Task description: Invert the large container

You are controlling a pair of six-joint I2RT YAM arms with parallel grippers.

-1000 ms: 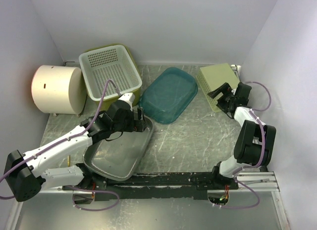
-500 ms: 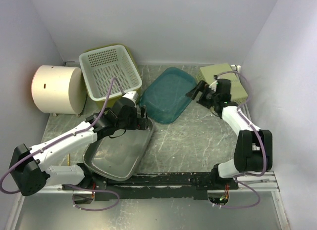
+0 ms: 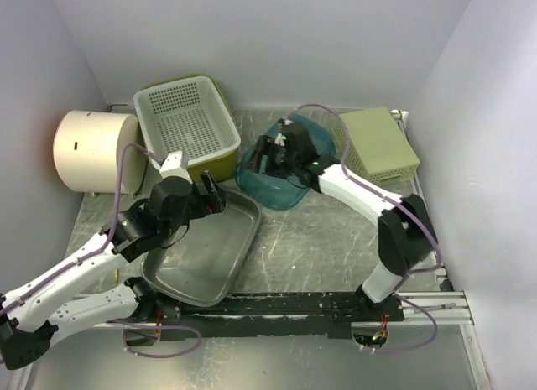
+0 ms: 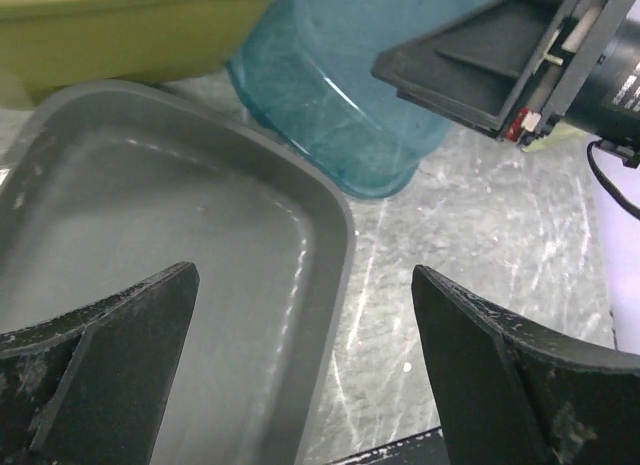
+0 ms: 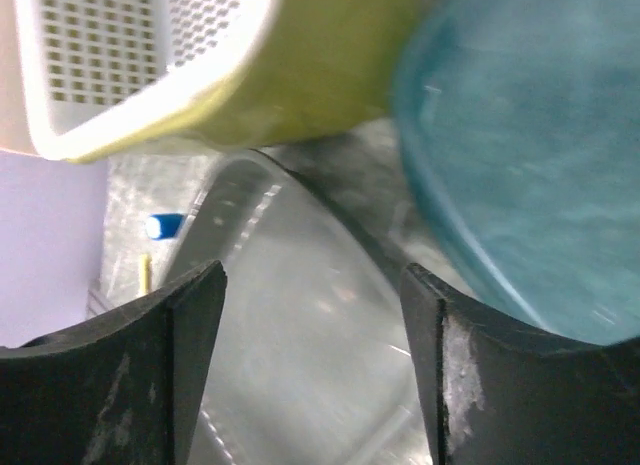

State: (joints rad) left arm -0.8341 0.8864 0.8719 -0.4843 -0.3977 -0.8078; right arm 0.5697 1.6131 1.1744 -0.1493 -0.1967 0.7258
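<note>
Change since a second ago: right gripper (image 3: 267,159) has swung from the pale green perforated box (image 3: 377,143) to above the translucent teal plastic tub (image 3: 285,189); left gripper (image 3: 211,195) has risen and shifted slightly left, to the tray's rear edge.

- Teal tub: 1, rear centre, open side up, leaning on the olive tub.
- Grey rectangular metal tray (image 3: 197,256): 1, front left.
- White perforated basket (image 3: 185,113): 1, nested in the olive tub (image 3: 220,159): 1.
- Cream cylinder (image 3: 94,151): 1.
- Jaws: left spread wide, right parted, both holding nothing.

White mesh basket (image 3: 186,113) in olive bin (image 3: 201,164); cream drum (image 3: 94,151) beside it
</note>
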